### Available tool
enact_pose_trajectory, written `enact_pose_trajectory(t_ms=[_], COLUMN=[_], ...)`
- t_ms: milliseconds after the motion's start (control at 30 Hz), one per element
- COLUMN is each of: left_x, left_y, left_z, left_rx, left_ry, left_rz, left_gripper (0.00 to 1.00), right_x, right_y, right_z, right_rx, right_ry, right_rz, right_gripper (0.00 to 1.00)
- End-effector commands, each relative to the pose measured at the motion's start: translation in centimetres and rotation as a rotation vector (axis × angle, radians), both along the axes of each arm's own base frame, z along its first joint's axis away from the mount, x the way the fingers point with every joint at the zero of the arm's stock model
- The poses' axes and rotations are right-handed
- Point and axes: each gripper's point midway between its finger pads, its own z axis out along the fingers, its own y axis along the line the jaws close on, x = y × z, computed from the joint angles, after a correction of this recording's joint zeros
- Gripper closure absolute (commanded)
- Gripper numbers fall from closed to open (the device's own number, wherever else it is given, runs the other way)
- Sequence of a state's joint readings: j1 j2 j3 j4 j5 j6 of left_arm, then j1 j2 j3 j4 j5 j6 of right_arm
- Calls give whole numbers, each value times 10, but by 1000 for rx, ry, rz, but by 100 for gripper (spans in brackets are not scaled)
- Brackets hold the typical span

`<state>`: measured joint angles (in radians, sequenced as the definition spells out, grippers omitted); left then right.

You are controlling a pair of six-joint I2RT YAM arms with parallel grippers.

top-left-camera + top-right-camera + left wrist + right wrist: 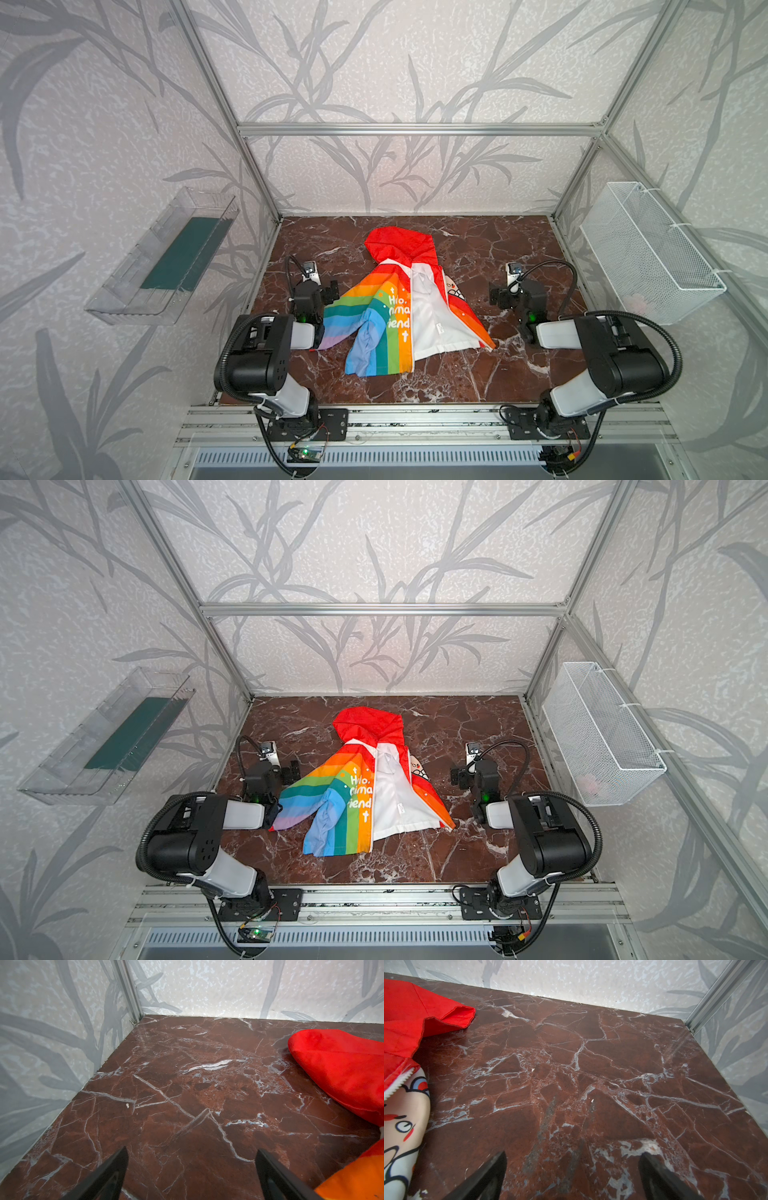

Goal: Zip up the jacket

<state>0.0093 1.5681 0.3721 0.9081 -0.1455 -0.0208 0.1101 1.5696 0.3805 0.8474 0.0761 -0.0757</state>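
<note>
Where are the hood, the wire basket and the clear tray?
hood (397,245): in a top view, middle of red fabric.
wire basket (656,257): in a top view, mesh wall.
clear tray (143,257): in a top view, side wall.

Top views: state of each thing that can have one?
jacket: unzipped, one front panel folded open, white lining showing
left gripper: open, empty, close beside the jacket
right gripper: open, empty, apart from the jacket
clear wall tray: holds a dark green sheet
</note>
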Motion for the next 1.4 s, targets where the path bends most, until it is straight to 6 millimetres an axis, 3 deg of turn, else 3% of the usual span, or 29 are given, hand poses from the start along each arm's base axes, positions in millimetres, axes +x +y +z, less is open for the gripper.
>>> enact_pose_trajectory(t_ms=[0,133,233,333,467,600,700,833,900,1033,1200,1367], left_x=[6,6,-1,-10,-25,-49,-72,-102,-114,-132,-151,-156], left_y=[5,4,0,-22,-53,-88,-108,-126,-132,-135,-137,-150], left_z=[29,59,78,78,76,63,51,45,42,33,10,-7], left_rx=[36,72,9,-108,-286,-390,-479,-550,-574,-610,-635,-711], left_ry=[-31,19,68,161,222,303,352,384,378,385,454,475], left_rz=[59,96,113,36,-9,-83,-117,-170,-182,-181,-175,-200], left_gripper=[2,2,3,9,12,12,12,15,16,18,19,20], right_x=[8,0,-11,-27,-68,-123,-166,-205,-212,-216,-220,-215], right_y=[1,12,23,48,104,165,212,260,268,281,298,314], right_z=[20,47,65,79,83,69,54,40,32,25,12,-2], right_rx=[15,-34,-81,-9,118,249,420,570,584,585,629,644], right_ry=[-59,-115,18,158,383,592,751,866,918,981,1060,1111], right_rz=[3,34,-15,-1,88,186,244,320,321,347,378,390], right_gripper=[1,1,1,1,1,1,10,26,34,41,43,43])
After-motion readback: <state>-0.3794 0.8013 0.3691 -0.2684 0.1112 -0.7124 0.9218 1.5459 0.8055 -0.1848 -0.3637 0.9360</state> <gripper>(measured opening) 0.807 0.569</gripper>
